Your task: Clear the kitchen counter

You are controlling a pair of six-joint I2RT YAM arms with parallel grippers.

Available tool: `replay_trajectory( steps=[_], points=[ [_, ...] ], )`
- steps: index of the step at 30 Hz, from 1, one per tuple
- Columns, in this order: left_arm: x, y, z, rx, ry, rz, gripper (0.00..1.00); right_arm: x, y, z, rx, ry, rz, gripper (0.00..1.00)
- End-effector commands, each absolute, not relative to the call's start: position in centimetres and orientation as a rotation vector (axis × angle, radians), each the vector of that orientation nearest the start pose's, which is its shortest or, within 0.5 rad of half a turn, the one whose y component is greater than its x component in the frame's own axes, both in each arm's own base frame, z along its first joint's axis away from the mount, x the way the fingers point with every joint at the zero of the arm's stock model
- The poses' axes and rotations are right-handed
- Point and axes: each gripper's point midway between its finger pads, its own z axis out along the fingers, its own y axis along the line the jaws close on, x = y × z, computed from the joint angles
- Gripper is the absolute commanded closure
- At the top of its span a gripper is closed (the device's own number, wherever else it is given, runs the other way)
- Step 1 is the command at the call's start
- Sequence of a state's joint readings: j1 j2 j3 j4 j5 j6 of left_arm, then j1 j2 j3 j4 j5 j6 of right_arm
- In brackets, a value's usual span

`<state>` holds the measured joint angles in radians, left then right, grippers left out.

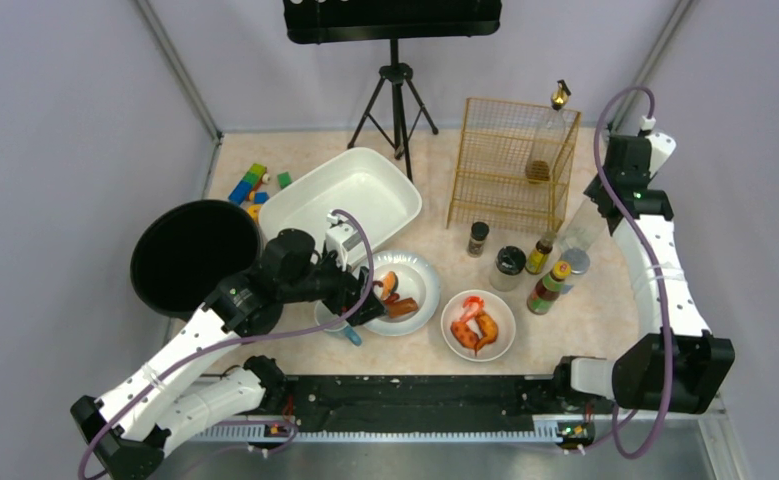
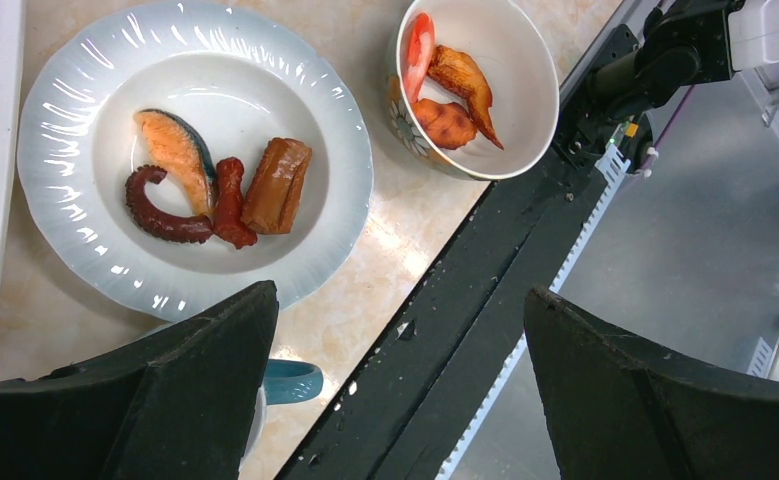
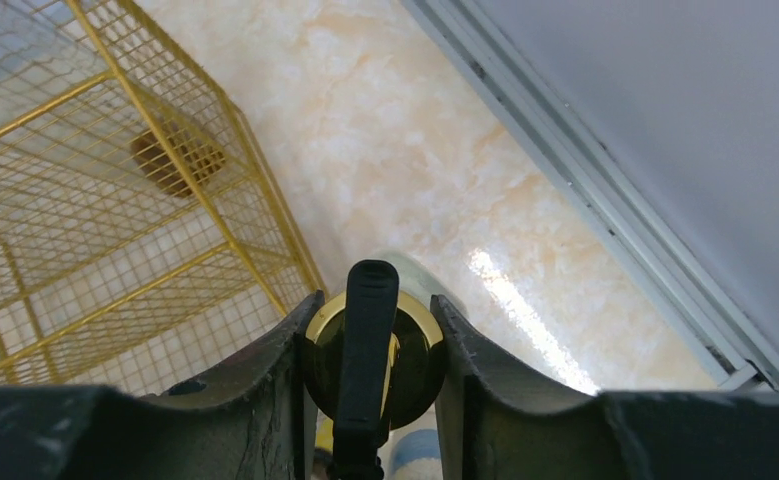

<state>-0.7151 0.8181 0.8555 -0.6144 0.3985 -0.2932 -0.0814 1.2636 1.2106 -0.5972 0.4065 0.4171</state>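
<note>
The kitchen counter (image 1: pixel 433 228) holds a white plate (image 1: pixel 420 272) of fish, octopus and sausage and a white bowl (image 1: pixel 505 338) of shrimp. My left gripper (image 1: pixel 367 306) is open and empty, hovering at the plate's near-left rim, over a white cup with a teal handle (image 1: pixel 348 333). In the left wrist view the gripper (image 2: pixel 395 385) spans the counter's edge, with the plate (image 2: pixel 335 130), bowl (image 2: pixel 525 90) and cup handle (image 2: pixel 290 382) in sight. My right gripper (image 1: pixel 605 198) is shut on the gold-and-black cap of a clear bottle (image 1: pixel 583 230), seen in the right wrist view (image 3: pixel 370 350).
A white tub (image 1: pixel 340 192) and a black round bin (image 1: pixel 193 255) stand at the left. A gold wire rack (image 1: pixel 510 160) stands at the back, with a glass bottle (image 1: pixel 553 125) by it. Several small bottles and jars (image 1: pixel 510 262) stand in front. Coloured blocks (image 1: pixel 250 185) and a tripod (image 1: pixel 396 100) are at the back.
</note>
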Motion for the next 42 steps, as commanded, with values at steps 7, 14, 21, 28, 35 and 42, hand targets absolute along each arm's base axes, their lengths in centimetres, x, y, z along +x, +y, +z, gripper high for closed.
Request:
replay_trajectory(
  steps=[7,14,21,28,35,42],
  points=[
    [14.2,-22.6,21.6,0.712,2.152,-0.98,0.03,35.2,-9.3,26.3,0.721,1.968,-0.301,1.0],
    [14.3,-22.6,21.4,0.711,2.16,-0.976,0.03,34.7,-9.9,31.7,0.671,1.862,-0.33,1.0],
    [14.4,-22.6,21.1,0.71,2.171,-0.968,0.03,34.5,-10.0,39.1,0.624,1.752,-0.315,1.0],
    [14.5,-22.6,20.9,0.709,2.18,-0.959,0.03,34.7,-8.8,46.2,0.558,1.651,-0.228,1.0],
    [14.7,-22.6,20.7,0.705,2.192,-0.948,0.03,36.3,-5.7,50.5,0.44,1.603,-0.039,1.0],
    [14.8,-22.6,20.5,0.703,2.2,-0.939,0.03,38.3,-0.6,52.8,0.266,1.621,0.094,1.0]
  ],
)
